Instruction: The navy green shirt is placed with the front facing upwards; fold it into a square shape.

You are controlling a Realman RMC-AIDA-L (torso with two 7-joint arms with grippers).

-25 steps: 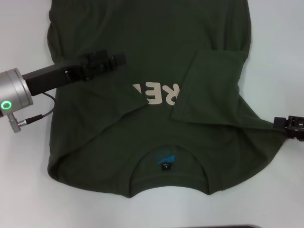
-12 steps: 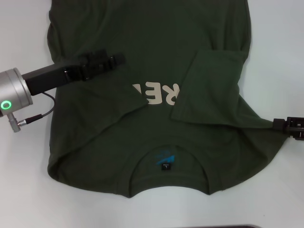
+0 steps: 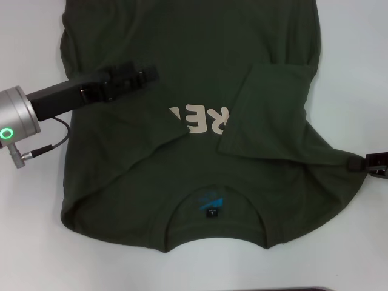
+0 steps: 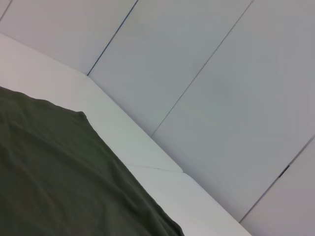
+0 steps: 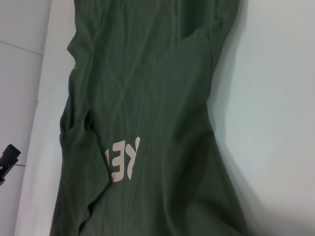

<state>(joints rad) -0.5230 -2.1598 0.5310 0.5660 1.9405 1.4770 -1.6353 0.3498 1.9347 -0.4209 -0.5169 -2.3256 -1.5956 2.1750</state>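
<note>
Left end effector (image 3: 145,75) hovers over the dark olive-green cotton shirt (image 3: 182,176), grip unclear; right end effector (image 3: 374,163) at the white worktop's (image 3: 36,242) right edge, likewise

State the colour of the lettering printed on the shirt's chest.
Cream lettering on the dark green shirt; clearest in the head view.

white table (image 3: 357,54) under the navy green shirt (image 3: 182,151), both sleeves folded inward

Navy green shirt (image 3: 200,54): cream chest print (image 3: 200,119), partly covered by both folded-in sleeves; letters "RE" readable, upside down in the head view. Neck label (image 3: 210,204), blue and black: small white mark, too small to read.
</note>
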